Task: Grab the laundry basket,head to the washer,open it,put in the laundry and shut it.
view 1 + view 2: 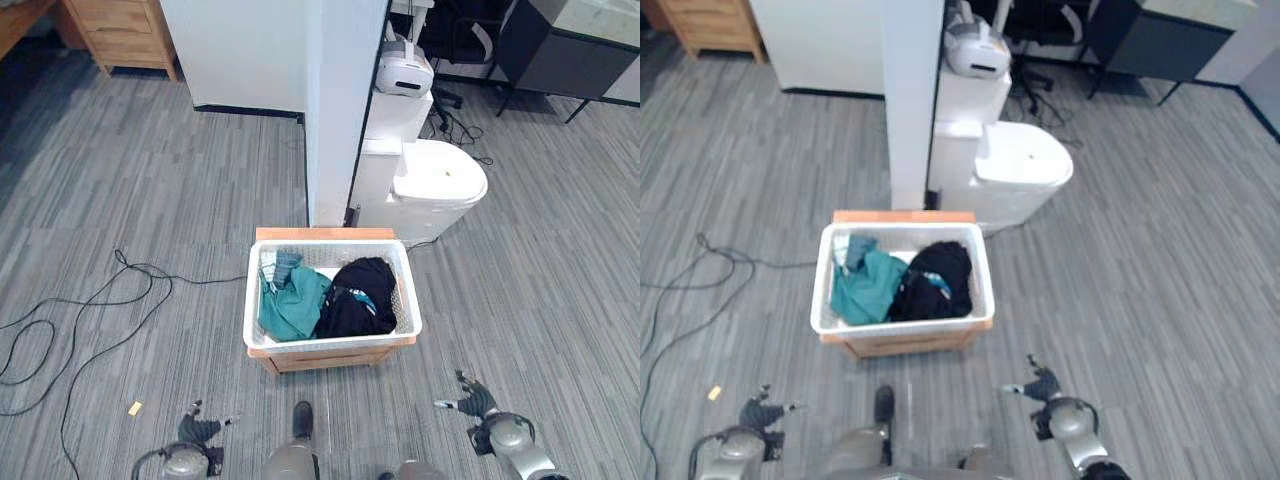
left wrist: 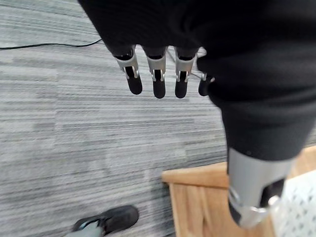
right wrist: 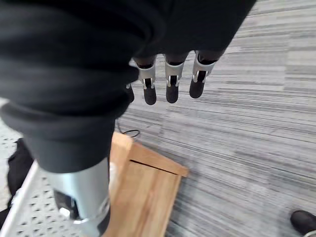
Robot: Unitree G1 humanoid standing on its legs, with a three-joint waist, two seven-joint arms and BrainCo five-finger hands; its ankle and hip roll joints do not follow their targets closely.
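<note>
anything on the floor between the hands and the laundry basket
Nothing visible. The left hand and right hand, both open, hang either side of the white laundry basket, which rests on a wooden stand. Bare carpet lies between each hand and the basket.

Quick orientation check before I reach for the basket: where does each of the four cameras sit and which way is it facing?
Left eye view: on the head, looking down at the white laundry basket on its wooden stand; left hand and right hand low in view.
Right eye view: same head, slightly offset, same scene.
Left wrist view: along the open left hand, over grey carpet and the stand's corner.
Right wrist view: along the open right hand, same carpet, stand and basket rim.
Both wrist views share the stand.
</note>
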